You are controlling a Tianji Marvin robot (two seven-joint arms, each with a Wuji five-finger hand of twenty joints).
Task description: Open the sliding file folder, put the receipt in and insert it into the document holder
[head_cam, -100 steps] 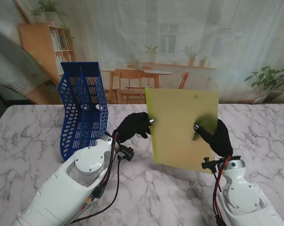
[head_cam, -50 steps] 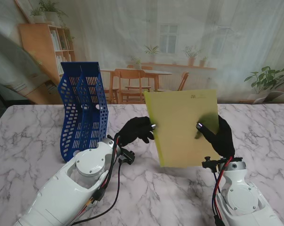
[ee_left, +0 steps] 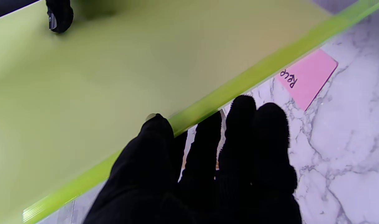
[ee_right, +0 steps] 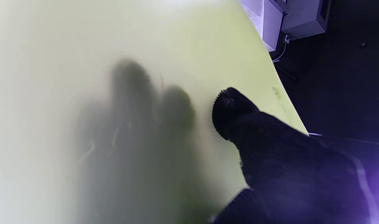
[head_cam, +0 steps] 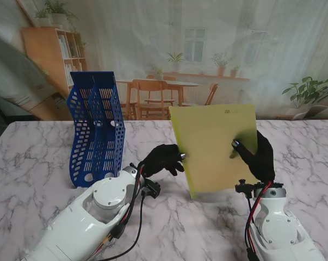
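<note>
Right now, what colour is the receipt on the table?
Pink, with dark handwriting; the receipt shows best in the left wrist view.

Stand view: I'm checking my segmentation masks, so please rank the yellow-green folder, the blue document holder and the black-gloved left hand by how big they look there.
1. Yellow-green folder, but only narrowly: it is held up nearer the camera, so its lead over the holder is unsure.
2. Blue document holder.
3. Left hand, clearly smallest.

The pink receipt bears handwritten letters, apparently "Rec".
</note>
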